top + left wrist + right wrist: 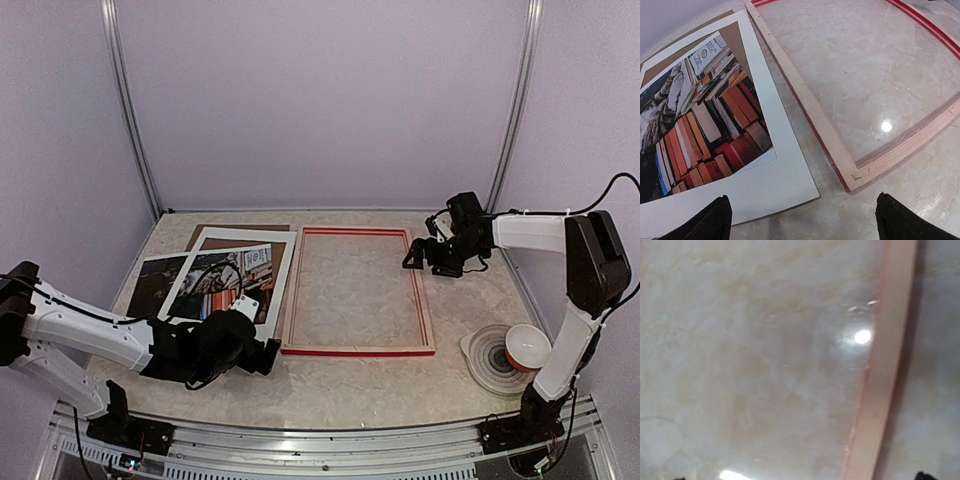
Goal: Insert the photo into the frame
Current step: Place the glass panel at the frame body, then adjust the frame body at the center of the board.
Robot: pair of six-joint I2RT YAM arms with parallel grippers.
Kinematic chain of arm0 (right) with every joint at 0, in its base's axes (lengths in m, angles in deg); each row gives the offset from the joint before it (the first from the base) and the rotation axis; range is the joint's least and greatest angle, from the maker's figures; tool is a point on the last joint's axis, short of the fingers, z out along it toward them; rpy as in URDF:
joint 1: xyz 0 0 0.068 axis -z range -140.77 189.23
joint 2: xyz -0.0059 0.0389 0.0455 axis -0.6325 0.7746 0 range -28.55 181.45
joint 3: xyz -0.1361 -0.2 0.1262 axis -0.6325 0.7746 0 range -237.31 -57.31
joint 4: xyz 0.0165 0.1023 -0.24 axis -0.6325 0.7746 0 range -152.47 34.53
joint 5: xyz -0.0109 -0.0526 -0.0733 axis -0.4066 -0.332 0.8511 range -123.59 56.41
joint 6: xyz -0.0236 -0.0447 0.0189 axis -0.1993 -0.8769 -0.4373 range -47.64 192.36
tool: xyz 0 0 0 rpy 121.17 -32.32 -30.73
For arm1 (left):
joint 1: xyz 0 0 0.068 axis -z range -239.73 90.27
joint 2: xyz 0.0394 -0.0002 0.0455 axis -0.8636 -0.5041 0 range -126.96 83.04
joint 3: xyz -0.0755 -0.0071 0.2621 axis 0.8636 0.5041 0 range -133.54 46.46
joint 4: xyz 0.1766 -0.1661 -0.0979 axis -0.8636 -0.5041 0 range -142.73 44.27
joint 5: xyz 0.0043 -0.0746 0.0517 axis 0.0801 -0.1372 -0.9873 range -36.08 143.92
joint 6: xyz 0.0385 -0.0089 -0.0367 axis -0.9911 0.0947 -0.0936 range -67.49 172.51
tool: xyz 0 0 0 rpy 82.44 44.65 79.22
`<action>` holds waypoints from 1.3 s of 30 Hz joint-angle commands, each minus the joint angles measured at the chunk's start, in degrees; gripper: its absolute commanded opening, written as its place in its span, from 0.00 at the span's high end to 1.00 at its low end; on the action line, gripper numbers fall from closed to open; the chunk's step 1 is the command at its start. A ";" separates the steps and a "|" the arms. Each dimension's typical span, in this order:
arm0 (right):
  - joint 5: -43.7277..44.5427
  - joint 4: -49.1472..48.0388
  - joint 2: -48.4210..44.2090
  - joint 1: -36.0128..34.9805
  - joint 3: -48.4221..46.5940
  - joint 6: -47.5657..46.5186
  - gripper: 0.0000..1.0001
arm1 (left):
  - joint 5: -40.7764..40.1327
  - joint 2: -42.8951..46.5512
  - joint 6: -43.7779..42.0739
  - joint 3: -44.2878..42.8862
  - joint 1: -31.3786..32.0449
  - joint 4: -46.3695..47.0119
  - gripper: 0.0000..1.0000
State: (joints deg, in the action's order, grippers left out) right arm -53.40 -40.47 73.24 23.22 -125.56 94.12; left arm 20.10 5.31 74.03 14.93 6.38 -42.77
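The frame point(358, 349) lies flat mid-table, pale wood back up, red at its edges. The photo point(215, 282) lies to its left, tilted under a white mat point(281, 268); its stacks of books point(705, 125) show through the mat's window. My left gripper point(268, 356) hovers open just off the mat's near right corner point(790, 190), beside the frame's near left corner point(856, 175). Both its black fingertips point(715, 220) are empty. My right gripper point(415, 256) stands open low over the frame's right rail point(885, 365); that view is blurred, with only its fingertips point(923, 475) at the bottom edge.
A brown backing board point(215, 232) sticks out from under the mat at the back. A red-and-white bowl point(527, 347) sits on a round plate point(486, 362) at the near right. Walls and metal posts point(132, 120) close the back.
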 commanded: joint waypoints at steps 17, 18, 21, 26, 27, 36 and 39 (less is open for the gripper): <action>9.92 -2.88 3.86 -0.75 0.56 0.89 0.04 | 19.92 -10.22 6.72 -10.59 -12.53 15.91 0.02; 9.89 -2.81 4.02 -0.88 0.46 0.89 0.05 | 21.08 -11.36 7.08 -11.60 -13.41 16.01 0.02; 10.24 -2.46 4.56 -1.13 0.30 0.78 0.12 | 24.95 -14.57 7.64 -13.77 -15.64 17.25 0.04; 9.84 -3.24 4.61 -1.28 1.19 1.08 0.19 | 27.02 -18.67 7.54 -16.40 -17.17 18.55 0.06; 9.78 -3.39 4.63 -1.35 1.32 1.09 0.21 | 27.44 -19.32 7.71 -16.81 -17.35 18.64 0.07; 9.63 -3.88 6.27 -1.83 1.26 1.24 0.31 | 28.73 -24.83 11.43 -17.46 -19.11 20.62 0.15; 9.79 -4.05 6.60 -1.83 1.29 1.24 0.31 | 27.44 -25.36 11.42 -17.09 -19.50 21.03 0.15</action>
State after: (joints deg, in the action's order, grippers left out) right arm -43.63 -43.64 78.47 21.93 -124.88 94.95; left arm 48.12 -19.08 84.25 -1.73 -12.27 -23.95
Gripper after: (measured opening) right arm 0.691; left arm 0.855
